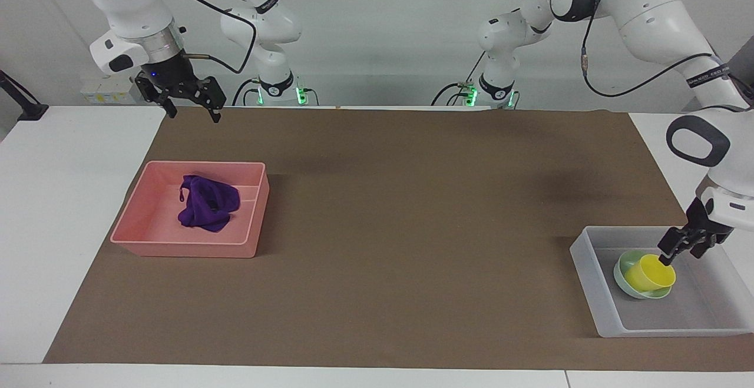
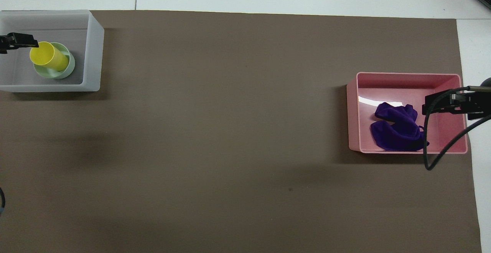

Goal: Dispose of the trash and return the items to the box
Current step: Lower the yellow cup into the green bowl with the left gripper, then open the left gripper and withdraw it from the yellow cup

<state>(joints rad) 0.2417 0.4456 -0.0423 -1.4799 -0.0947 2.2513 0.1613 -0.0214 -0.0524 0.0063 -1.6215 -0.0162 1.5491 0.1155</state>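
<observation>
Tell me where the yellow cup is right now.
The cup sits tilted in the green bowl inside the white tub, at the left arm's end of the table.

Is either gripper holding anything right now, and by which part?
Nothing is held. The left gripper is open just above the yellow cup; the right gripper is open and empty.

One cup (image 1: 649,272), one bowl (image 1: 623,282), one rag (image 1: 207,202), two tubs (image 1: 595,294).
</observation>
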